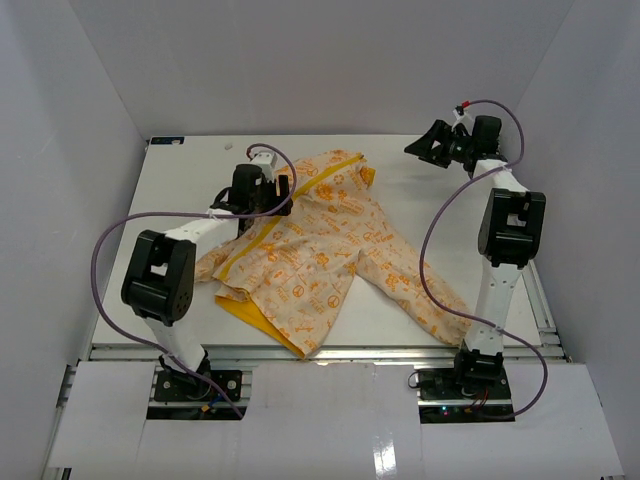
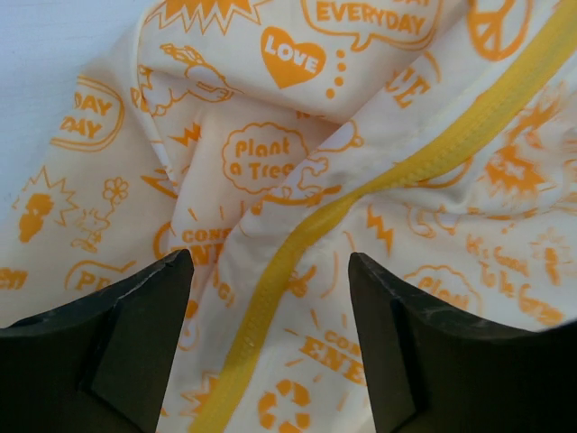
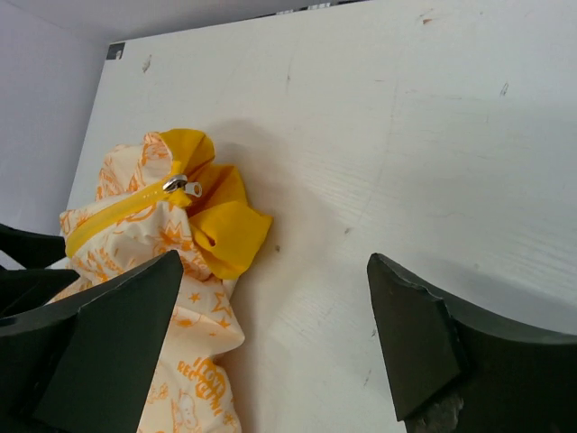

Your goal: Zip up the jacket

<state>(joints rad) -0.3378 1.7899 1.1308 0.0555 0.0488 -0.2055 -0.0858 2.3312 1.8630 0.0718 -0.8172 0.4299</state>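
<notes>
White table (image 1: 430, 190) carries the cream, orange-printed jacket (image 1: 320, 250), spread left of centre. Left end effector (image 2: 270, 271) hovers released over the yellow zipper (image 2: 297, 244). Right end effector (image 3: 275, 262), also released, hangs above bare table beside the collar, where the silver zipper pull (image 3: 183, 186) sits.

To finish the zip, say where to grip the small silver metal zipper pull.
Pinch the small silver metal zipper pull by its tab, lying exposed on top between the yellow fabric collar folds; probably come from above, closing across the tab.

Left claw (image 2: 268, 271) and right claw (image 3: 275, 262) agape
</notes>
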